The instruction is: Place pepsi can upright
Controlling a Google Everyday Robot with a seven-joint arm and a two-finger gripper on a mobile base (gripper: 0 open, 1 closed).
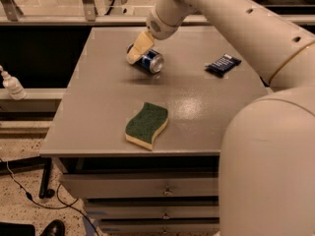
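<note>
The pepsi can (151, 62) is dark blue with a silver end facing me. It lies on its side at the back middle of the grey table (98, 112). My gripper (137, 48) reaches down from the upper right and its cream fingers (139, 45) are open above the can's left end. The can rests on the table, with its shadow a little below it.
A green and yellow sponge (146, 125) lies near the table's front edge. A flat dark blue snack packet (223, 64) lies at the back right. My arm (256, 28) and body (268, 171) fill the right side. A white bottle (12, 85) stands off the table at left.
</note>
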